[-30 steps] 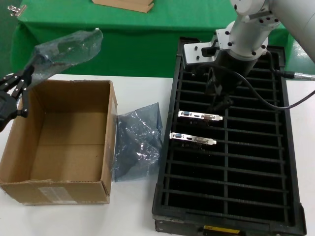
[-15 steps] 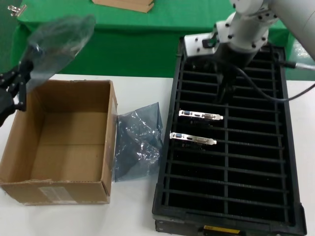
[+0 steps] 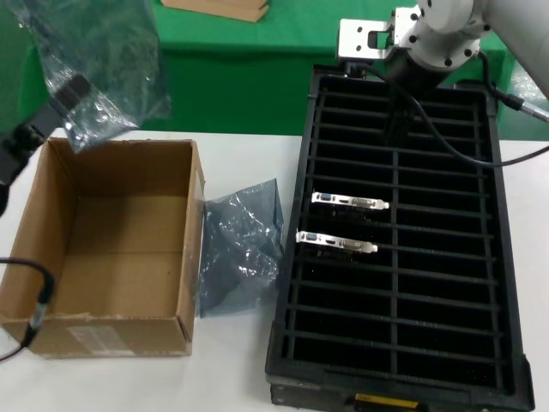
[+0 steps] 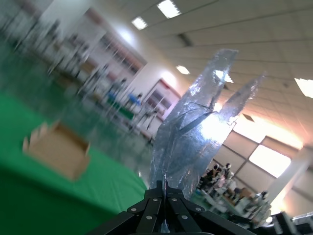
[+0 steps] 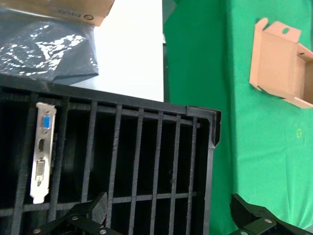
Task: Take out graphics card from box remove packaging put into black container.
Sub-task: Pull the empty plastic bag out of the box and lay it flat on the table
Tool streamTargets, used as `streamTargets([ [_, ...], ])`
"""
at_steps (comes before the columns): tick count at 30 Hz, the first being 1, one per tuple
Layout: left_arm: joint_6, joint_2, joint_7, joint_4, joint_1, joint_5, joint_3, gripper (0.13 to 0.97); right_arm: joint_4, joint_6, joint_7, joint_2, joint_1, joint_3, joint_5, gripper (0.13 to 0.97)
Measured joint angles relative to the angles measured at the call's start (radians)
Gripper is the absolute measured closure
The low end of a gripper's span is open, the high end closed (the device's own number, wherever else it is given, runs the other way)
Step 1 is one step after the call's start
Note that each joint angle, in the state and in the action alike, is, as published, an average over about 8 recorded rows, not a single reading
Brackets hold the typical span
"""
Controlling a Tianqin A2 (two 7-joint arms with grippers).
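Crinkly packaging upright, long axis vertical, pinched in left tool; right tool spread.

The brown cardboard box sits open and empty. A crinkly grey-blue packaging bag hangs above its far left corner. Two graphics cards stand slotted side by side in the black container.
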Motion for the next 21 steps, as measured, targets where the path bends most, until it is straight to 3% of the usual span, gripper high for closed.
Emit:
streamTargets([
  [4,-0.056,-0.059,-0.180,-0.021,-0.016,-0.023,0.118,0.958,-0.011,0.033,0.011,0.000,-0.015,0.000,0.015,0.257],
  [9,-0.103,-0.093,-0.353,-0.056,-0.029,0.060,0.220,0.958,-0.010,0.042,0.024,0.000,-0.033,0.000,0.020,0.192],
  [14,-0.119,-0.090,-0.461,-0.082,-0.043,0.162,0.281,0.958,-0.007,0.019,0.048,0.000,-0.043,0.000,0.002,0.157],
  [21,-0.125,-0.062,-0.573,-0.087,-0.063,0.276,0.330,0.958,-0.021,-0.024,0.086,0.000,-0.043,0.000,-0.025,0.129],
])
